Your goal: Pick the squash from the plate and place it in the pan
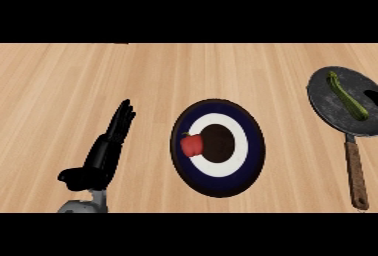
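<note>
From the head view, the wooden counter point(148, 70) runs wide and bare ahead of the left hand point(111, 142), with free room beyond its fingertips and off to its outer side as well. The hand shows near the lower edge, fingers straight and together, pointing up and slightly inward, thumb out at the base, released and holding nothing. Only this one hand shows in full; of the right hand just a dark fingertip is in the view, at the right edge over the pan.

Counted: one plate, one pan, one red item, one green item. The plate point(247, 165) is dark blue with a white ring and a dark centre, and it lies just beside the hand on its inner side, apart from it by a strip of bare wood. On the plate's near-hand side a small red vegetable point(191, 145) rests (it looks more like a pepper than a squash), straddling the white ring.

The pan point(332, 115) lies well apart from the hand, past the plate, close to the right edge, its brown handle point(356, 172) pointing toward the lower edge. Inside the pan lies the squash point(348, 98), long, thin and green, resting aslant across the pan's floor.
</note>
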